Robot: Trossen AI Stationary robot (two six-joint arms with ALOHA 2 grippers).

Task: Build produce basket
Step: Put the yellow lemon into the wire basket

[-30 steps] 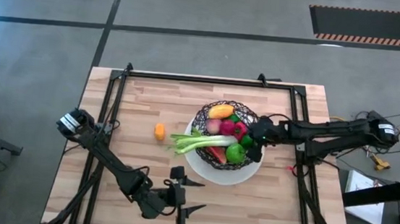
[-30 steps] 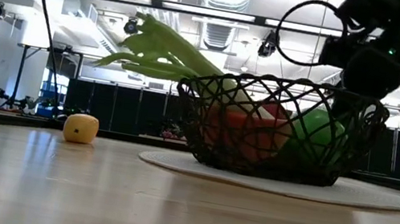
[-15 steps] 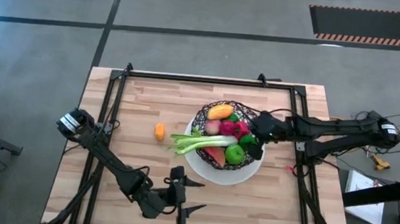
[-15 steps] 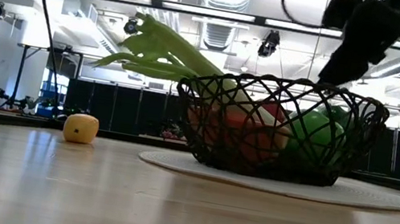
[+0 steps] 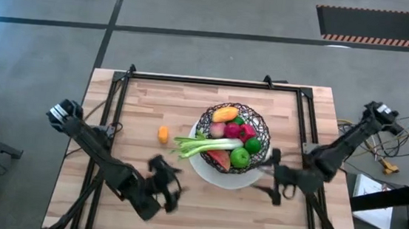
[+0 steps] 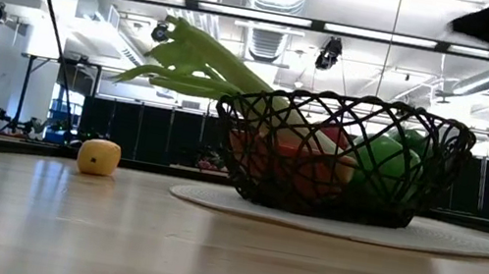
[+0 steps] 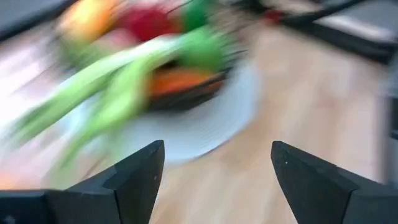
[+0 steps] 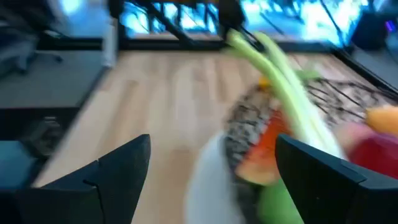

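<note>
**Basket filled, one piece out**

Beside the round black wire-mesh basket [image 5: 233,139], the left gripper [image 5: 163,185] and right gripper [image 5: 271,178] hover spread wide, empty. Produce [image 5: 230,143] fills it; a small orange piece [image 5: 163,134] lies apart on the wooden table [image 5: 138,109].

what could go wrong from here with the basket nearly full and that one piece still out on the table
The orange piece lies alone on the table, outside the basket; the open left gripper might nudge it away when reaching. The celery stalk juts over the basket's rim and could be snagged and dragged out.
</note>
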